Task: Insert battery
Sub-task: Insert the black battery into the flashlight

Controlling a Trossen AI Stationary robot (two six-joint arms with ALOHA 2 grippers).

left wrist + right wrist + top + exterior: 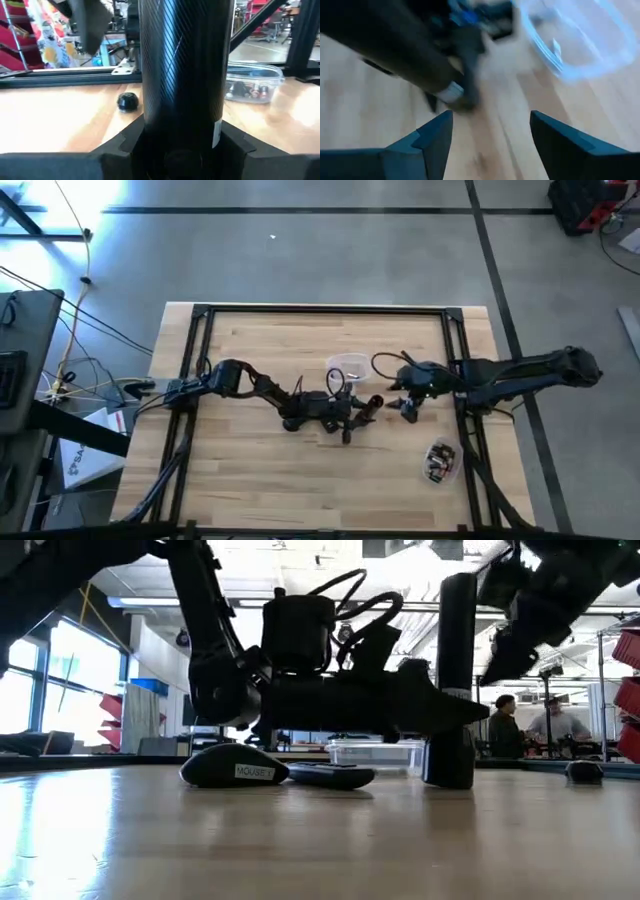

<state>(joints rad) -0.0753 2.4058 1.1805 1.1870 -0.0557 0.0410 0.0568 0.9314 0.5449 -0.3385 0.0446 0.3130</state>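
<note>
The main risk is a knock. The right gripper [408, 408] hangs just beside the tube [182, 65], fingers spread wide and empty, and the right wrist view is smeared, which suggests quick motion. A sideways brush could tip or twist the tube in the left gripper's hold, and the opening would then no longer be where a battery has to go. A second risk is that no battery is in hand at all, so any move toward the tube now achieves nothing.

The left gripper [345, 418] is closed around the tube low down. In the low view the tube stands upright with its foot at the table.

The batteries sit in a clear tub [440, 460], beyond the tube from the left gripper and nearer the right arm's side, well apart from both grippers. A small cap [127, 101] lies on the table near the tube. An empty tub [347, 366] and a mouse [235, 768] lie near the tube too.
</note>
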